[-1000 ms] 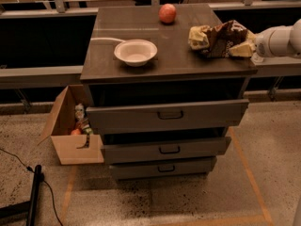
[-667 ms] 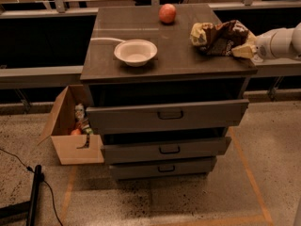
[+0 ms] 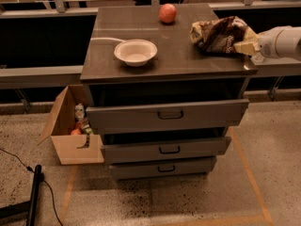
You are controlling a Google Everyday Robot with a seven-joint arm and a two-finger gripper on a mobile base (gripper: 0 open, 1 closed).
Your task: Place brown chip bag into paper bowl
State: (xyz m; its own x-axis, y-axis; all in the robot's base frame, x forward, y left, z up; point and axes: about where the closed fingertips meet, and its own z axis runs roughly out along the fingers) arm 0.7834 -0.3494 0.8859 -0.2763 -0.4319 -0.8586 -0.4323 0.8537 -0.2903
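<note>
Item in hand: brown chip bag [image 3: 220, 34], crinkled dark foil with a cream end, coming up off the grey bench [image 3: 164, 66] at its right rear.
The tool [image 3: 245, 46], reaching in over the bench's right edge, is apparently clenching the bag's cream end, though the grip itself is hard to make out. Against a second ago the bag is riding slightly higher, so the pickup is getting under way. The paper bowl [image 3: 135, 52], small, round and white, is sitting empty well apart to the left; the carry across is still pending.
</note>
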